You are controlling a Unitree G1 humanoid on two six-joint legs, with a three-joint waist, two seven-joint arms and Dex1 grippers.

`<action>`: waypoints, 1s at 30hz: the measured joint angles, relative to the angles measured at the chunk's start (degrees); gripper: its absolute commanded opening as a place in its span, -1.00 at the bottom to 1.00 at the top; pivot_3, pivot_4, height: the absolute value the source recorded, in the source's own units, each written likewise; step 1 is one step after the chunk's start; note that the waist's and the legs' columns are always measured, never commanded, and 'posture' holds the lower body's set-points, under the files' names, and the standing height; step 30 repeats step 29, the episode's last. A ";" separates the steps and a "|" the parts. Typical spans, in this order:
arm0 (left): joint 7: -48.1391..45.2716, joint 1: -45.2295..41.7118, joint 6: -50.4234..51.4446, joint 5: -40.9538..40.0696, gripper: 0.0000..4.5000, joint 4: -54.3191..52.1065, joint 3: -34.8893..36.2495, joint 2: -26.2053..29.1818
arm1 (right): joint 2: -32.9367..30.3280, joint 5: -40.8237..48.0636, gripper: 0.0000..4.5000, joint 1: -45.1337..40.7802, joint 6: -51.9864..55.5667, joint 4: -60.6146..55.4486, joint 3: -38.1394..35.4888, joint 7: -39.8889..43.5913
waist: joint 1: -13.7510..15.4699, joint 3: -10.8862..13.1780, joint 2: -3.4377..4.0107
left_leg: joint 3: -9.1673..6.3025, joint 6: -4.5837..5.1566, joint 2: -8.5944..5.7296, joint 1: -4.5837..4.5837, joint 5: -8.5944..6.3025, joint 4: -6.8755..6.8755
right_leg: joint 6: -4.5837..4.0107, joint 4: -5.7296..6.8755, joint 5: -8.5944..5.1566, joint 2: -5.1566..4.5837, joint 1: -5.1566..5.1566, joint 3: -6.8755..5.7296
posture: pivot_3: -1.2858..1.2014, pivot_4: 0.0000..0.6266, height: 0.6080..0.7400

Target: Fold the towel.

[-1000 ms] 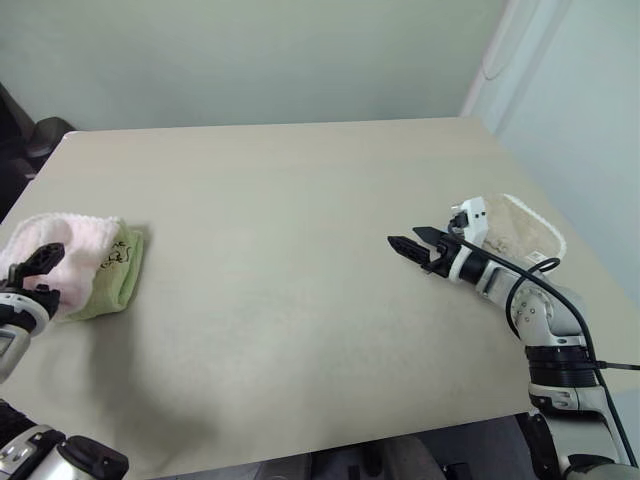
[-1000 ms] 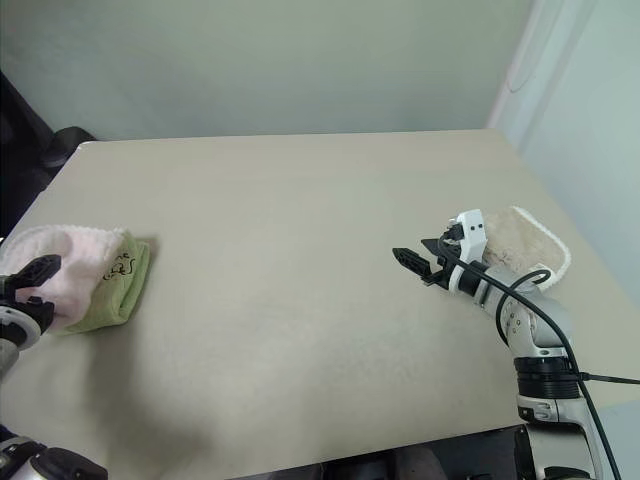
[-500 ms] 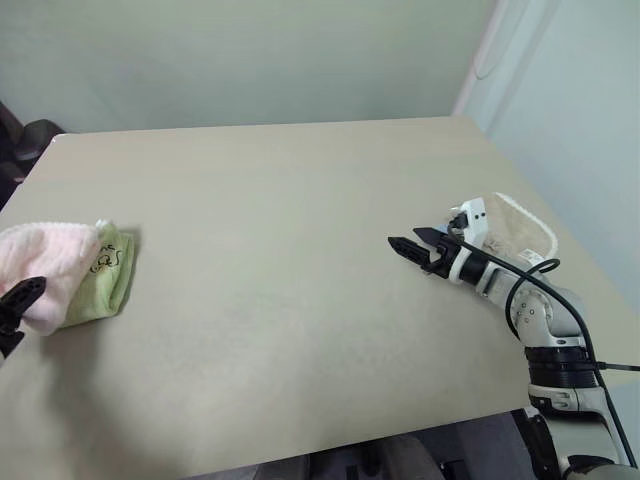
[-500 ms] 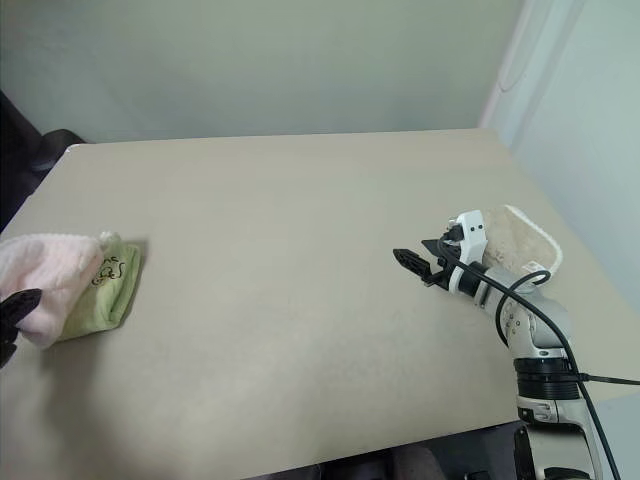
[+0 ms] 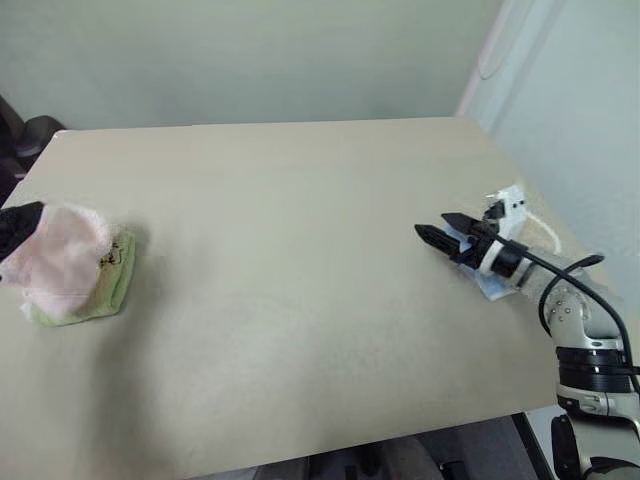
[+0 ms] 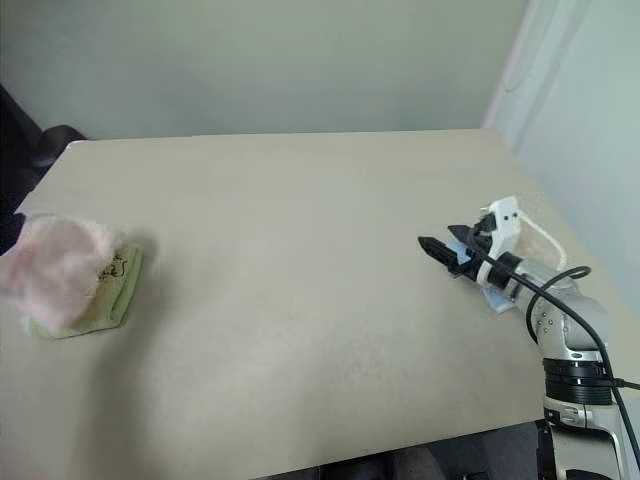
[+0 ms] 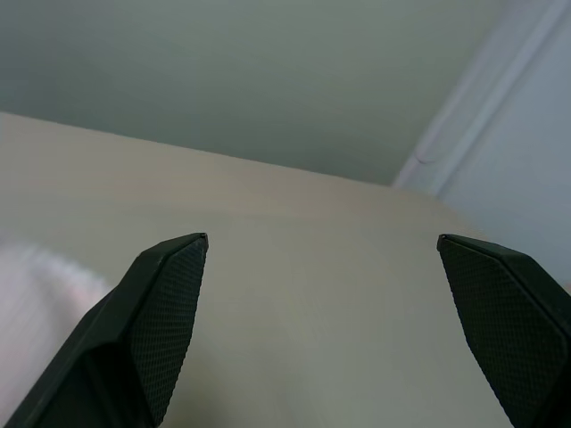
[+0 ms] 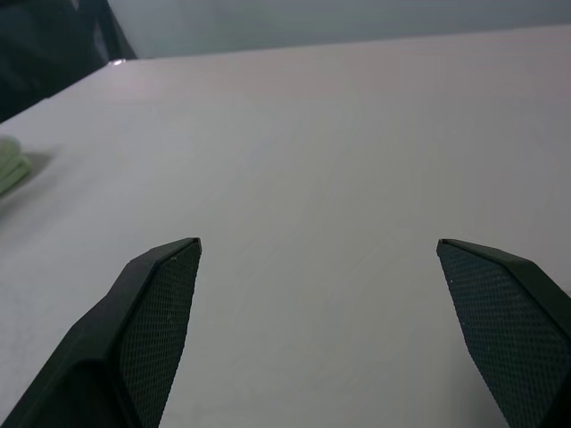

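Note:
The pale pink towel [image 5: 58, 262] lies bunched and partly raised at the table's left edge, draped over a lime-green towel [image 5: 108, 285]. My left gripper [image 5: 14, 226] is right against the pink towel's left side, and its fingers [image 7: 165, 294] stand open with bare table between them; a pink blur of towel [image 7: 31, 294] sits just outside one finger. Whether the towel catches on that finger I cannot tell. My right gripper [image 5: 436, 230] hovers over the table's right side, far from the pink towel, open and with nothing in it.
A beige white-edged towel [image 6: 537, 228] with a blue cloth [image 6: 494, 298] lies under my right forearm near the table's right edge. The wide tan table [image 5: 300, 200] stretches between the arms. A dark chair [image 5: 28, 140] stands past the far left corner.
My left gripper has risen from the pink towel's near side to its left side, and the towel now stands bunched higher. My right gripper has shifted a little right.

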 measured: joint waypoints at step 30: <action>-13.24 -15.71 -22.93 25.08 0.99 2.21 -40.90 -4.87 | -10.18 1.85 1.00 10.91 -3.72 -3.17 -4.82 10.50 | -0.17 0.00 0.09 | 0.02 0.34 0.01 -0.36 0.49 0.06 | 0.09 0.01 -0.05 -0.06 -0.22 -0.07 | 0.03 -0.52 1.00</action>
